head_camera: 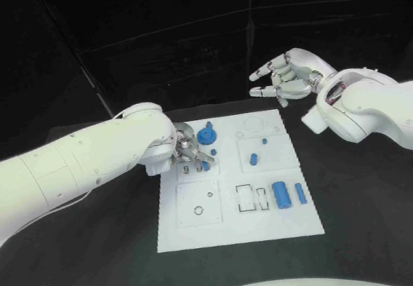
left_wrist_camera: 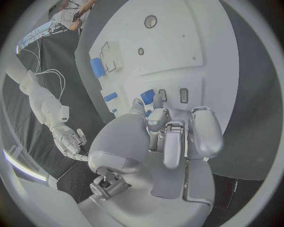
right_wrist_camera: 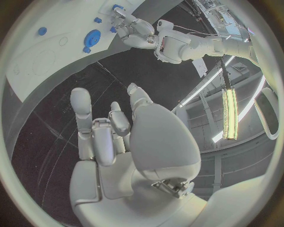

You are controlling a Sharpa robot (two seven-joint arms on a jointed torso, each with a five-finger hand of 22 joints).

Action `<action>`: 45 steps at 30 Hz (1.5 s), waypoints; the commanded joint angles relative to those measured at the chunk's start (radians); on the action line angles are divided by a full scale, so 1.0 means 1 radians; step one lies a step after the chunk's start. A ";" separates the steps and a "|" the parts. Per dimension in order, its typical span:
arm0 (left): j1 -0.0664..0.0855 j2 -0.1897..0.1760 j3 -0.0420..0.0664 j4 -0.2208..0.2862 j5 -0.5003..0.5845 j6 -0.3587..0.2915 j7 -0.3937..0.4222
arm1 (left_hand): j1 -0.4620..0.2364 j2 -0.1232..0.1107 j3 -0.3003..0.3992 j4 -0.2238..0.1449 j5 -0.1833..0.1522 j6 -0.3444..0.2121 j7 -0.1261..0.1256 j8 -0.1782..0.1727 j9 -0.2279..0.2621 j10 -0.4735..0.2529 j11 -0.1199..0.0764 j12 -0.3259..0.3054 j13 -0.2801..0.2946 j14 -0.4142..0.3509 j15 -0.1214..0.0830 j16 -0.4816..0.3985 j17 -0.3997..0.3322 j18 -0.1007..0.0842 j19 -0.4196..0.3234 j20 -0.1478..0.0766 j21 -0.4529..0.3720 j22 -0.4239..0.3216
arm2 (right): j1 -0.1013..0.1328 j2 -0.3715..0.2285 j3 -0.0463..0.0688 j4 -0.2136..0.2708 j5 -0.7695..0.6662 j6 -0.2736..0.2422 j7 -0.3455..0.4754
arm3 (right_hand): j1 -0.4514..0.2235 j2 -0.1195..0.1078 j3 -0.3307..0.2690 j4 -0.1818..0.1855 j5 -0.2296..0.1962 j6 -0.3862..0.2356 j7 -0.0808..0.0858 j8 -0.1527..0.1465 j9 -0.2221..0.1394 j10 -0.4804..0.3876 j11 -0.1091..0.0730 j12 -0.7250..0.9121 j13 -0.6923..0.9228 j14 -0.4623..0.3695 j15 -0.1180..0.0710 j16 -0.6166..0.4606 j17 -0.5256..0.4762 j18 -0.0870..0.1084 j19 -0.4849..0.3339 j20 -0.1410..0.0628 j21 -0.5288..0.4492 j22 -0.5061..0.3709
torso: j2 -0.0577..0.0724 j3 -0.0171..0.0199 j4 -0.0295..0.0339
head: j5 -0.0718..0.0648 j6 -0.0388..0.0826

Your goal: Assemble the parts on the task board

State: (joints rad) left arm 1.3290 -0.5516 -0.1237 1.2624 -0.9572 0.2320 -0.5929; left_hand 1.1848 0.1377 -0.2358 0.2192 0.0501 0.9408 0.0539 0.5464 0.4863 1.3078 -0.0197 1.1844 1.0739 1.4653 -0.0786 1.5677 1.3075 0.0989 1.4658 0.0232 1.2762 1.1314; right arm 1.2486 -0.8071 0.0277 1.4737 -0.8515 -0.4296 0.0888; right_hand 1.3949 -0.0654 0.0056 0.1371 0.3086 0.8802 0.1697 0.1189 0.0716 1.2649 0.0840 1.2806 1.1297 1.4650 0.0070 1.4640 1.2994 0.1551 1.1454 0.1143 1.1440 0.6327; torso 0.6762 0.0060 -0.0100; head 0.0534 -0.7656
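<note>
Early stage: left hand (head_camera: 182, 154) pinches a blue part (left_wrist_camera: 146, 97) over the board (head_camera: 284, 226), right hand (head_camera: 287, 78) hovers empty with fingers apart, several parts (head_camera: 281, 195) loose.

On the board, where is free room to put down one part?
The board's near strip, below the outlined slots, is bare. The far right corner, beyond a small part, holds just a faint ring. The far left is crowded: left hand beside the round part.

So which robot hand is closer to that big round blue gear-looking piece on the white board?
The left robot hand. It is down on the task board, right beside the round blue part. The right robot hand hangs off the board, above the black table beyond its far edge.
</note>
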 commanded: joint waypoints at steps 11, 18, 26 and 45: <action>0.002 0.010 0.000 -0.008 -0.007 0.031 -0.008 | 0.050 0.021 0.041 -0.046 -0.001 -0.018 0.000 0.019 0.019 -0.005 -0.001 0.000 0.002 0.105 -0.008 0.003 0.263 -0.017 0.006 -0.006 0.008 0.005 | 0.002 0.005 0.001 -0.003 -0.001 0.012 0.004 | 0.001 0.006 -0.002 -0.001 0.005 0.007 -0.001 0.004 0.001 0.003 -0.004 0.000 -0.002 0.046 -0.005 -0.004 -0.001 0.007 -0.003 -0.006 -0.006 -0.001 | 0.000 -0.0001 0.0001 | -0.002 -0.005; 0.002 0.007 0.000 -0.002 -0.007 0.024 -0.008 | 0.170 0.052 0.139 -0.140 0.001 -0.038 -0.011 0.015 0.026 -0.012 -0.011 -0.008 -0.002 0.105 -0.017 0.003 0.263 -0.015 0.003 -0.012 0.006 0.004 | 0.002 0.011 0.001 -0.008 -0.001 0.017 0.001 | 0.001 0.007 -0.002 -0.001 0.007 0.008 -0.002 0.005 0.001 0.002 -0.004 -0.001 -0.002 0.046 -0.006 -0.004 -0.002 0.007 -0.003 -0.007 -0.007 -0.001 | 0.000 -0.0009 0.0012 | -0.004 -0.008; 0.002 -0.002 0.000 0.008 -0.006 0.008 -0.009 | 0.225 0.035 0.279 -0.234 0.052 -0.054 -0.005 0.003 0.028 -0.020 -0.008 -0.029 -0.014 0.105 -0.015 0.003 0.263 -0.015 0.001 -0.013 0.003 0.003 | 0.002 0.016 0.001 -0.012 -0.001 0.020 -0.001 | 0.001 0.007 -0.002 -0.001 0.008 0.008 -0.002 0.005 0.001 0.002 -0.004 -0.001 -0.002 0.046 -0.006 -0.005 -0.002 0.008 -0.004 -0.007 -0.008 -0.003 | 0.000 -0.0011 0.0021 | -0.005 -0.010; 0.000 -0.081 0.000 0.086 0.016 -0.156 0.014 | -0.035 -0.142 0.839 -0.333 0.048 -0.062 0.002 0.045 0.089 -0.004 -0.002 -0.050 -0.041 0.105 -0.009 0.003 0.263 -0.014 0.000 -0.005 0.001 0.010 | 0.002 0.018 0.001 -0.024 -0.001 0.024 -0.001 | 0.001 0.009 -0.002 -0.001 0.010 0.008 -0.002 0.005 0.001 0.002 -0.005 -0.002 -0.004 0.046 -0.006 -0.006 -0.004 0.008 -0.004 -0.007 -0.009 -0.005 | 0.000 -0.0001 0.0026 | -0.001 -0.014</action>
State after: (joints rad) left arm 1.3286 -0.6283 -0.1238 1.3394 -0.9531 0.1551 -0.5899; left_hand 1.1571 -0.0055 0.4239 0.0619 0.0965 0.8805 0.0533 0.5861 0.5751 1.2958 -0.0217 1.1387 1.0340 1.4652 -0.0927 1.5677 1.3074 0.0992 1.4658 0.0161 1.2800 1.1421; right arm 1.2485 -0.7888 0.0276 1.4504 -0.8515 -0.4126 0.0833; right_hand 1.3949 -0.0654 0.0056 0.1371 0.3122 0.8802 0.1697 0.1189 0.0713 1.2649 0.0839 1.2806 1.1270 1.4650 0.0071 1.4640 1.2962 0.1552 1.1417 0.1105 1.1382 0.6287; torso 0.6763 0.0053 -0.0069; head 0.0513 -0.7791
